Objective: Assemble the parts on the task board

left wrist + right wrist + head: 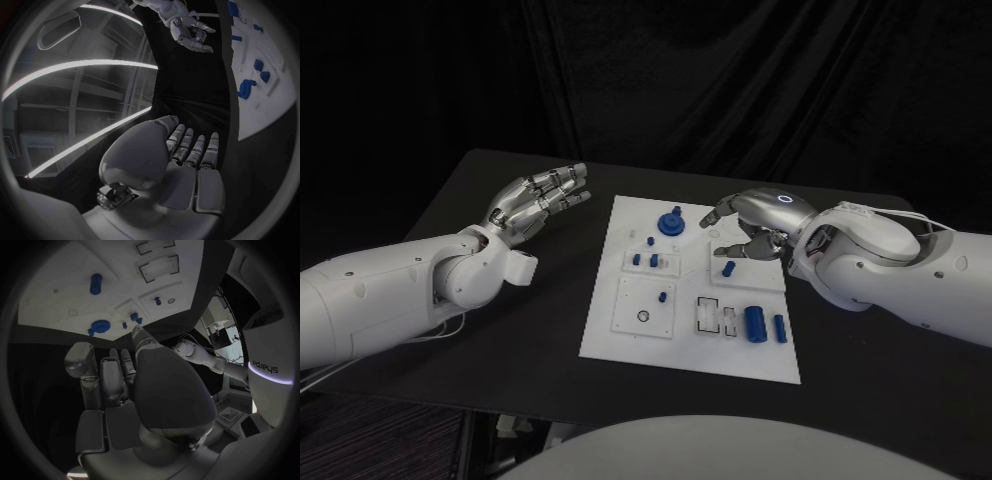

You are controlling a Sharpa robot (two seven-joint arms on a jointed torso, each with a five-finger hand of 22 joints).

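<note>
Two hands over black table (516,330). Head view: left hand (535,200) off to the side of task board (625,345), fingers straight and apart, holding nothing. Right hand (751,225) above board's far right part, fingers curled down, grip unclear; blue parts (672,224) just beside it. Left wrist view: palm flat, empty, board well apart. Right wrist view: fingers (112,377) extended toward board, nothing visibly held.
</note>
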